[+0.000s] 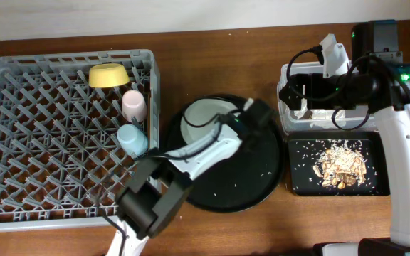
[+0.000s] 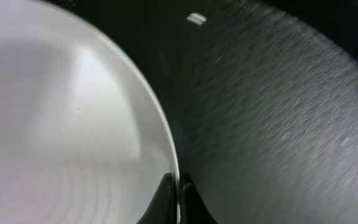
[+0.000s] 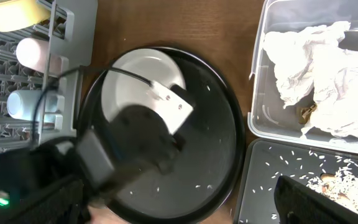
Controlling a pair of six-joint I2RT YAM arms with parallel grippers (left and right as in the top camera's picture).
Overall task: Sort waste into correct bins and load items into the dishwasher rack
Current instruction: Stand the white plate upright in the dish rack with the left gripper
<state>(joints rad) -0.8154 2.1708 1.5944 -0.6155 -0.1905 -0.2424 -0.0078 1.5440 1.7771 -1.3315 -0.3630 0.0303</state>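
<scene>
My left gripper (image 1: 246, 114) is shut on the right rim of the pale grey-green plate (image 1: 201, 117), which lies on the round black tray (image 1: 255, 178). The left wrist view shows the jaws (image 2: 178, 186) pinching the plate's edge (image 2: 61, 112). My right gripper (image 1: 294, 92) is open and empty above the clear tub (image 3: 260, 93), which holds the crumpled white napkin (image 3: 328, 68). The shallow black tray (image 1: 297, 181) holds the beige food scraps (image 1: 340, 167). The yellow bowl (image 1: 107, 75), pink cup (image 1: 134, 105) and blue cup (image 1: 132, 139) sit in the grey rack (image 1: 48, 142). The chopsticks are out of view.
A few rice grains lie scattered on the round black tray (image 3: 216, 124). The rack fills the left of the table, and the tub and black tray stand at the right. The left arm stretches over the round tray from the front edge.
</scene>
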